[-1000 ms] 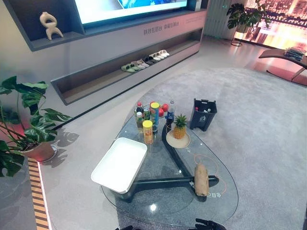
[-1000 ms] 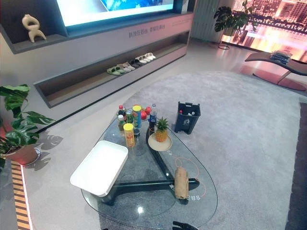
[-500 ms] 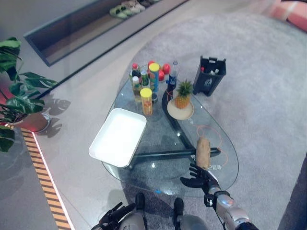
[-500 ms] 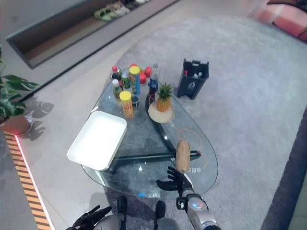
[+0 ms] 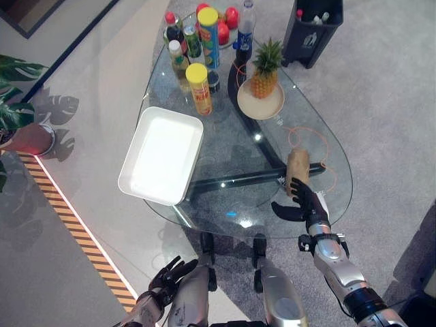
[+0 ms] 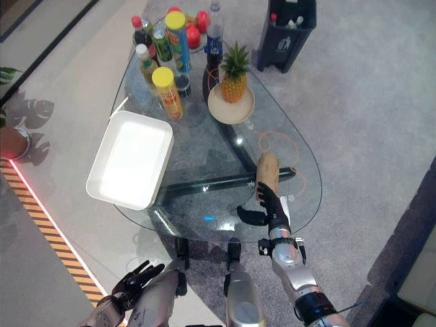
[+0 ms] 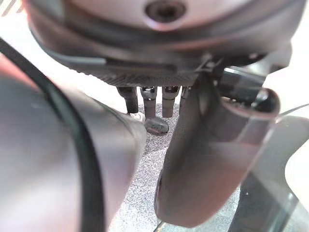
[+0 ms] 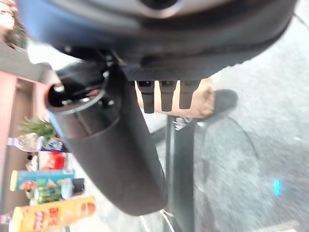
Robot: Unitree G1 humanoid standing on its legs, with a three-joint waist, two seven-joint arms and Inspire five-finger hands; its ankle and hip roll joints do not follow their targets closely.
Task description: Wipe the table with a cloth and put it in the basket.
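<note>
I see my right hand (image 5: 303, 202) over the glass tabletop's (image 5: 225, 211) near right edge, fingers straight, tips reaching the rolled tan cloth (image 5: 297, 165); bare glass lies left of it. My left hand (image 5: 167, 276) hangs low beside the leg, fingers spread; the white basket (image 5: 161, 156) sits at the left edge, well apart from the cloth.

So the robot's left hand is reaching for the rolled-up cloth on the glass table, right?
Not quite: it is the right hand reaching for the rolled-up cloth on the glass table. The left eye view shows it. The left hand hangs low beside the table.
</note>
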